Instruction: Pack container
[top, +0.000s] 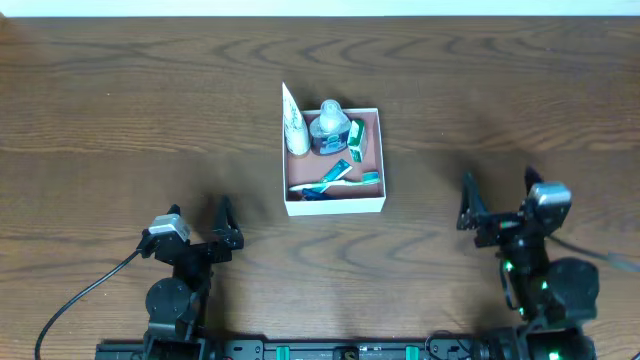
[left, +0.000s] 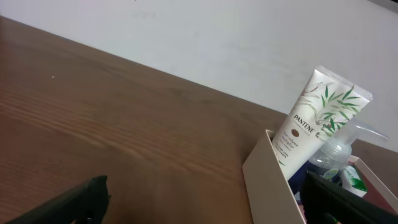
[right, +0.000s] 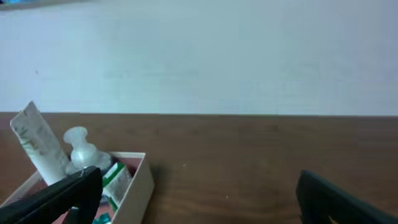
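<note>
Left gripper (top: 200, 216) and right gripper (top: 499, 192) gape wide, empty. The container (top: 335, 207) lies ahead between them. Only overhead shows its toothbrush (top: 338, 181); only the left wrist view shows the tube's (left: 314, 118) leaf print clearly.

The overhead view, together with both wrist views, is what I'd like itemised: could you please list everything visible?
table: one, brown wood, under everything
container: one, white outside and pink-brown inside, at the table's centre
tube: one, white with green leaves, upright against the container's left wall and rising above it
pump bottle: one, clear, at the container's back
green packet: one, green and white, by the container's right wall
teal items: count unclear, teal and white, lying along the container's front
cables: two, black, one at each gripper
left gripper: one, black, fingers open, front left, empty
right gripper: one, black, fingers open, front right, empty
</note>
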